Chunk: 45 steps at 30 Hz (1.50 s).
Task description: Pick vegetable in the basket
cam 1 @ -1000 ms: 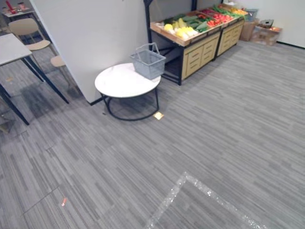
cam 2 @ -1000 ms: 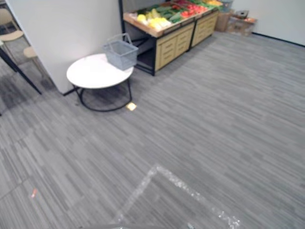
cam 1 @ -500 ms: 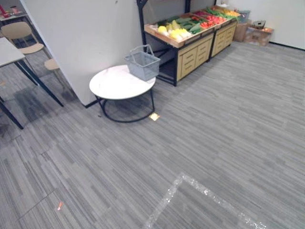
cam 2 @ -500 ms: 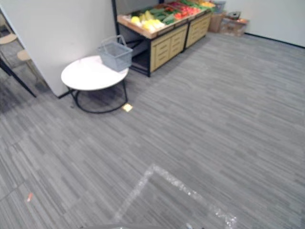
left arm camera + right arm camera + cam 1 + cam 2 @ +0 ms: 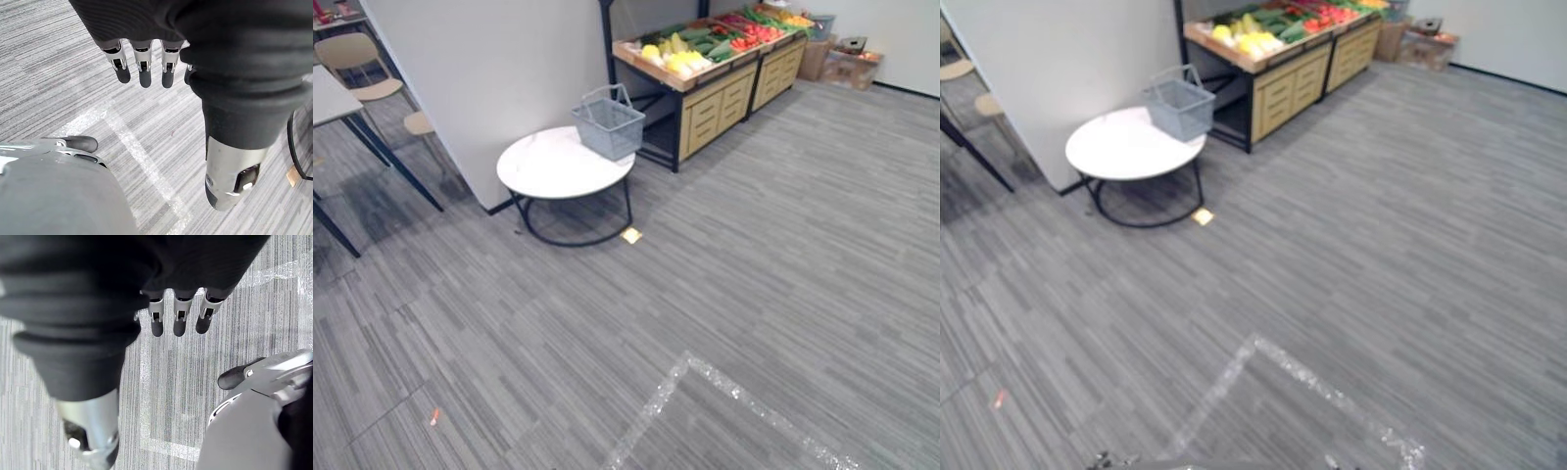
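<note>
Fingers on the left hand (image 5: pixel 143 63) hang straight and released above the grey carpet floor (image 5: pixel 58 73), grasping nothing; those on the right hand (image 5: pixel 179 319) hang the same way. Well ahead, the grey shopping basket (image 5: pixel 610 127) stands on the round white surface (image 5: pixel 543 168), beside the wooden stand (image 5: pixel 715 93) where the vegetables (image 5: pixel 690 54) lie.

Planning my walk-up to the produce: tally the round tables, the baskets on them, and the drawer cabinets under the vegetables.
Round white table: 1
Grey wire basket on it: 1
Wooden drawer cabinets: 2
Total: 4
</note>
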### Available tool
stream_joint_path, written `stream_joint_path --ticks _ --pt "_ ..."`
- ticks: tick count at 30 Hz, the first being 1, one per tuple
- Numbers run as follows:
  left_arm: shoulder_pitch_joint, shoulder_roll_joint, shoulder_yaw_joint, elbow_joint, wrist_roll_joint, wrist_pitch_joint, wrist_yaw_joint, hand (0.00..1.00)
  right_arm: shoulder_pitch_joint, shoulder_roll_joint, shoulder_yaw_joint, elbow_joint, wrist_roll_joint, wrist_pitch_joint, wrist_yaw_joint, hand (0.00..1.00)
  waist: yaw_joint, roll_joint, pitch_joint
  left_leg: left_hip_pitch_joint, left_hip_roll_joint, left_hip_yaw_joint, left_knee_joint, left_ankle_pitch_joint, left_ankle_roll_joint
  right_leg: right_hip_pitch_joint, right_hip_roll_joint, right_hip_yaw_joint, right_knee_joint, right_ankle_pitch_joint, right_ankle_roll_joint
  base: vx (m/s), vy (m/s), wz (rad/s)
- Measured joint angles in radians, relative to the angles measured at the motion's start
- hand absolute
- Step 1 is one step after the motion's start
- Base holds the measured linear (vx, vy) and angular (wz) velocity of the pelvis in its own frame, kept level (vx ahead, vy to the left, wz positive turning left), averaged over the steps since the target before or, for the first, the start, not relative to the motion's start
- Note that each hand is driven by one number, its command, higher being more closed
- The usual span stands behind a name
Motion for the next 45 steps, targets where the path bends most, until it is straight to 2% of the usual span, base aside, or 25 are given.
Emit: stream_joint_path --ticks 3,8,9,10,11,12,14,16,18,21,22,24,26,27,28,29,31,33,34,35,37,39,40,42,45 --pt "-0.001 -0.005 0.000 0.000 -0.044 0.007 -0.019 0.00 -0.007 -0.002 -0.002 -0.001 -0.001 0.000 0.001 0.00 0.000 0.008 0.002 -0.005 0.006 0.008 0.005 0.000 0.000 -0.024 0.002 0.002 0.036 -0.003 -0.003 -0.02 -0.011 -0.10" --pt "-0.022 -0.002 -0.002 0.000 -0.118 0.012 -0.066 0.00 -0.025 0.000 -0.009 -0.007 -0.001 0.001 0.008 0.00 -0.004 0.006 0.016 -0.054 0.009 0.012 0.044 -0.006 -0.009 -0.134 -0.015 -0.002 0.204 -0.084 -0.036 -0.05 -0.026 -0.05" --pt "-0.022 -0.001 0.001 0.000 -0.121 0.013 -0.076 0.00 -0.021 0.002 -0.021 -0.006 -0.001 0.002 0.013 0.00 -0.004 0.005 0.021 -0.073 0.018 0.016 0.102 -0.041 -0.024 -0.140 -0.017 -0.002 0.230 -0.115 -0.039 -0.06 -0.093 0.05" --pt "-0.021 -0.002 0.012 -0.002 -0.136 0.013 -0.081 0.00 -0.014 0.001 -0.030 -0.006 0.000 0.003 0.020 0.00 -0.002 0.006 0.023 -0.129 0.042 0.013 0.236 -0.097 -0.038 -0.148 -0.015 -0.006 0.255 -0.142 -0.053 -0.05 -0.091 0.07" --pt "-0.020 -0.002 0.020 -0.003 -0.140 0.014 -0.085 0.00 -0.013 0.002 -0.036 -0.006 0.000 0.003 0.021 0.00 -0.001 0.006 0.028 -0.167 0.055 0.013 0.328 -0.112 -0.043 -0.146 -0.014 -0.008 0.263 -0.149 -0.062 -0.04 -0.138 0.12" --pt "-0.015 -0.005 0.058 -0.019 -0.149 0.018 -0.092 0.00 -0.010 0.000 -0.041 -0.005 0.000 0.004 0.022 0.00 -0.002 -0.007 0.040 -0.275 0.086 0.010 0.558 -0.107 -0.035 -0.143 -0.017 -0.013 0.280 -0.161 -0.071 0.02 -0.107 0.11" --pt "-0.010 -0.033 0.114 -0.050 -0.158 0.027 -0.095 0.00 -0.007 -0.012 -0.039 -0.025 0.001 0.004 0.021 0.00 -0.003 0.009 0.078 -0.404 0.123 -0.036 0.853 -0.010 0.021 -0.105 -0.016 -0.029 0.313 -0.188 -0.080 0.04 -0.055 0.17" --pt "0.011 -0.043 0.126 -0.071 -0.159 0.034 -0.095 0.00 0.007 -0.020 -0.014 -0.044 0.002 0.005 0.020 0.00 0.004 0.011 0.083 -0.502 0.113 -0.081 1.023 -0.013 0.004 -0.074 -0.039 -0.030 0.343 -0.229 -0.077 0.09 0.020 0.12" --pt "0.017 -0.053 0.132 -0.077 -0.168 0.034 -0.094 0.00 -0.011 -0.020 -0.002 -0.067 0.003 0.006 0.020 0.00 0.007 0.011 0.083 -0.556 0.102 -0.089 0.960 -0.027 -0.004 -0.067 -0.052 -0.022 0.336 -0.237 -0.062 0.18 0.044 0.03" --pt "0.018 -0.060 0.135 -0.082 -0.193 0.030 -0.094 0.00 -0.052 -0.016 0.006 -0.078 0.003 0.003 0.020 0.00 0.027 0.012 0.084 -0.565 0.098 -0.097 0.642 -0.011 -0.006 -0.051 -0.063 -0.015 0.307 -0.247 -0.034 0.25 0.100 -0.09" --pt "0.019 -0.069 0.137 -0.086 -0.195 0.024 -0.091 0.00 -0.065 -0.015 0.047 -0.085 0.003 0.001 0.019 0.00 0.033 0.013 0.083 -0.553 0.101 -0.097 0.450 0.032 -0.003 -0.028 -0.070 -0.006 0.288 -0.259 -0.018 0.42 0.191 -0.14" --pt "0.022 -0.076 0.164 -0.095 -0.195 0.024 -0.087 0.00 -0.070 -0.017 0.095 -0.112 0.003 -0.002 0.017 0.00 0.042 0.014 0.082 -0.541 0.106 -0.097 0.264 0.090 -0.011 0.002 -0.087 0.008 0.275 -0.278 0.018 0.49 0.252 -0.15" --pt "0.025 -0.086 0.176 -0.099 -0.195 0.021 -0.083 0.00 -0.086 -0.020 0.120 -0.117 -0.003 -0.012 0.017 0.00 0.063 0.019 0.079 -0.542 0.119 -0.095 0.196 0.119 -0.019 0.054 -0.110 0.036 0.243 -0.322 0.055 0.44 0.315 -0.40" --pt "0.031 -0.081 0.181 -0.098 -0.194 0.022 -0.085 0.00 -0.091 -0.018 0.120 -0.114 -0.005 -0.012 0.017 0.00 0.069 0.004 0.076 -0.542 0.114 -0.084 0.231 0.178 -0.024 0.075 -0.133 0.044 0.228 -0.331 0.061 0.81 0.491 -0.67" --pt "0.049 -0.054 0.188 -0.084 -0.190 0.022 -0.085 0.00 -0.103 0.017 0.120 -0.091 -0.027 -0.013 0.024 0.00 0.076 -0.057 0.009 -0.573 0.060 -0.025 0.312 0.137 0.016 0.059 -0.210 0.094 0.234 -0.307 0.040 0.74 0.407 -0.41" --pt "0.041 -0.047 0.185 -0.077 -0.183 0.021 -0.084 0.00 -0.107 0.026 0.120 -0.091 -0.041 -0.014 0.030 0.00 0.067 -0.066 -0.004 -0.583 0.048 -0.020 0.332 0.119 0.035 0.030 -0.223 0.116 0.264 -0.273 0.038 0.64 0.316 -0.33" --pt "0.026 -0.033 0.166 -0.061 -0.165 0.023 -0.085 0.00 -0.115 0.032 0.119 -0.082 -0.043 -0.016 0.041 0.00 0.065 -0.067 -0.006 -0.568 0.026 -0.014 0.362 0.092 0.075 -0.011 -0.240 0.175 0.372 -0.192 0.042 0.44 0.245 -0.01" --pt "0.021 -0.025 0.147 -0.062 -0.134 0.025 -0.083 0.00 -0.109 0.026 0.107 -0.073 -0.044 -0.015 0.040 0.00 0.054 -0.064 -0.005 -0.476 -0.006 0.012 0.334 0.054 0.099 -0.099 -0.262 0.207 0.607 0.023 0.052 0.68 0.360 -0.05" --pt "0.022 -0.022 0.132 -0.063 -0.134 0.026 -0.083 0.00 -0.107 0.024 0.107 -0.073 -0.044 -0.015 0.039 0.00 0.053 -0.060 -0.004 -0.443 -0.012 0.012 0.318 0.037 0.104 -0.123 -0.269 0.200 0.670 0.097 0.057 0.58 0.295 -0.08" --pt "0.020 -0.012 0.103 -0.064 -0.134 0.026 -0.083 0.00 -0.099 0.024 0.107 -0.074 -0.042 -0.016 0.040 0.00 0.048 -0.055 0.003 -0.364 -0.030 0.010 0.279 -0.004 0.119 -0.176 -0.286 0.182 0.838 0.173 0.071 0.52 0.253 0.07" --pt "0.016 0.008 0.045 -0.070 -0.130 0.028 -0.080 0.00 -0.074 0.019 0.108 -0.073 -0.042 -0.015 0.038 0.00 0.027 -0.055 0.012 -0.228 -0.066 -0.016 0.225 -0.028 0.132 -0.269 -0.309 0.121 1.130 0.101 0.030 0.56 0.204 0.31" --pt "0.013 0.005 0.021 -0.073 -0.124 0.027 -0.080 0.00 -0.065 0.008 0.085 -0.078 -0.040 -0.020 0.038 0.00 0.018 -0.039 0.022 -0.121 -0.069 -0.023 0.167 -0.033 0.131 -0.307 -0.307 0.047 1.198 0.020 -0.004 0.42 0.084 0.20" --pt "-0.005 -0.004 0.020 -0.073 -0.121 0.026 -0.078 0.00 -0.058 0.001 0.069 -0.078 -0.040 -0.021 0.038 0.00 0.017 -0.030 0.027 -0.040 -0.067 -0.030 0.122 -0.043 0.129 -0.359 -0.296 -0.011 1.187 -0.050 -0.007 0.31 0.026 0.12" --pt "-0.025 -0.022 0.056 -0.073 -0.118 0.026 -0.076 0.00 -0.052 0.006 0.036 -0.081 -0.037 -0.022 0.038 0.00 0.015 -0.030 0.035 0.016 -0.062 -0.047 0.103 -0.083 0.117 -0.422 -0.296 -0.062 1.114 -0.105 -0.006 0.38 -0.067 0.25" --pt "-0.042 -0.058 0.109 -0.074 -0.113 0.027 -0.074 0.00 -0.021 0.009 0.021 -0.094 -0.030 -0.020 0.036 0.00 0.009 -0.013 0.045 0.076 -0.014 -0.072 0.119 -0.169 0.080 -0.481 -0.291 -0.127 0.866 -0.115 -0.007 0.35 -0.171 0.25"
